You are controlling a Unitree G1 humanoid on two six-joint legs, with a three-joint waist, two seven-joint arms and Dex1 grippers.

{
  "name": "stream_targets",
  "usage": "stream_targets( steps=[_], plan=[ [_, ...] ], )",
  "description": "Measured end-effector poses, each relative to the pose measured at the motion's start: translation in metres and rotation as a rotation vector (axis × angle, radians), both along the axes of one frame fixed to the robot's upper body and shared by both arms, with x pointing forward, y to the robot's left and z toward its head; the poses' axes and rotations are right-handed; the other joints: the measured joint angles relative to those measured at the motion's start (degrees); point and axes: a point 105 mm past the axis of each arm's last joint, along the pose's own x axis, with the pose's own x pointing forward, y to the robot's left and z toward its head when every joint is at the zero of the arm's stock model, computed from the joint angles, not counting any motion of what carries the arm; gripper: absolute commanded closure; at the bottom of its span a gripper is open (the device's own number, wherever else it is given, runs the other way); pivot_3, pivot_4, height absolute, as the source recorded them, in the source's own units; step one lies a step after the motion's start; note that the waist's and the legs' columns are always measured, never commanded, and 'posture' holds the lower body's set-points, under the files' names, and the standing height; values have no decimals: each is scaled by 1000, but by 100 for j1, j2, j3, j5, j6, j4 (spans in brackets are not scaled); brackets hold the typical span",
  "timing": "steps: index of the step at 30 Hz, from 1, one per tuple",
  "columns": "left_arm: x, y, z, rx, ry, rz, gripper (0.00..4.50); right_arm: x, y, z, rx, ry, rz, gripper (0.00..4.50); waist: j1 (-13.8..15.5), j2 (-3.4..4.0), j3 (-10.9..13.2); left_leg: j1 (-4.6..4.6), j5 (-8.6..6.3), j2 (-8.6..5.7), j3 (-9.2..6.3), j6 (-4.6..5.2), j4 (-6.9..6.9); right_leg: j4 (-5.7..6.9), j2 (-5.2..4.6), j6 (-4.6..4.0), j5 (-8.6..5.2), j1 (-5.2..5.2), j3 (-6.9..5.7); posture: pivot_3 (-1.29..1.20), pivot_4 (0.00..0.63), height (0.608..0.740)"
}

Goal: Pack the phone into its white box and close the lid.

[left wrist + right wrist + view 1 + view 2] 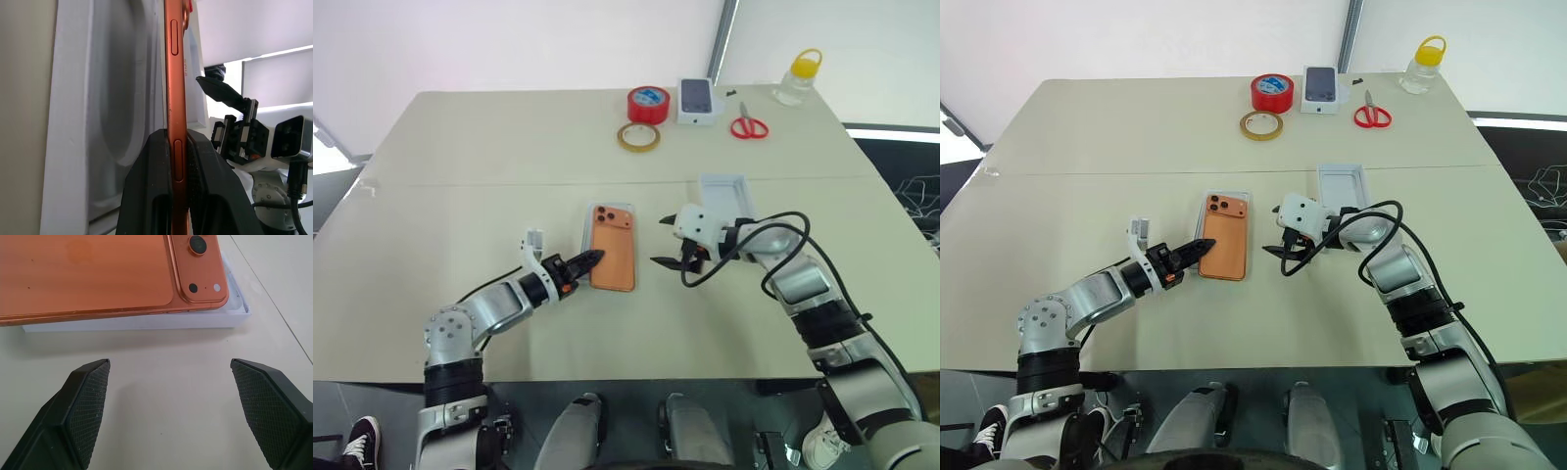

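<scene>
Shallow white cardboard box (588,227), frame centre: slim orange phone (612,253) is held over it, back up, by the left gripper (590,260), clamped on its left edge. White lid (724,193) lies right. Right gripper (670,241) is spread wide, empty, beside the phone.

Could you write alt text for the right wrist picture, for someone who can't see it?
A slim orange smartphone is held back-up over a shallow white cardboard tray on a beige table, its camera bump facing up. Below, the right tool hangs with its two black fingers spread wide, touching nothing.
</scene>
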Motion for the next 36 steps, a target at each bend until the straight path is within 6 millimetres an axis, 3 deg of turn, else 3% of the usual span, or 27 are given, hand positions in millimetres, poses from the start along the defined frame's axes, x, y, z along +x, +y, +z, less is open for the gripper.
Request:
stream_targets(
  steps=[19, 27, 36],
  plan=[
    [4, 11, 23, -52, -27, 20, 4361, 2, 7, 4, 19, -16, 8, 363, 10, 0, 0, -2, 0, -1, 0, 0, 1, 0, -1, 0, 0, -2, 0, 0, 150, 740],
    [21, 17, 35, -4, -71, 21, 4361, 2, 9, 3, 17, -19, 3, 363, 8, 0, 1, -2, 0, -2, 1, -1, 2, 0, 0, 0, 0, -2, 1, 0, 150, 740],
    [23, 14, 7, 41, -5, -39, 4361, 3, 8, 3, 11, -19, -2, 363, -6, 0, 1, -2, 1, -2, 1, -1, 1, 1, 1, 0, 0, -5, 1, 0, 150, 740]
  ],
)
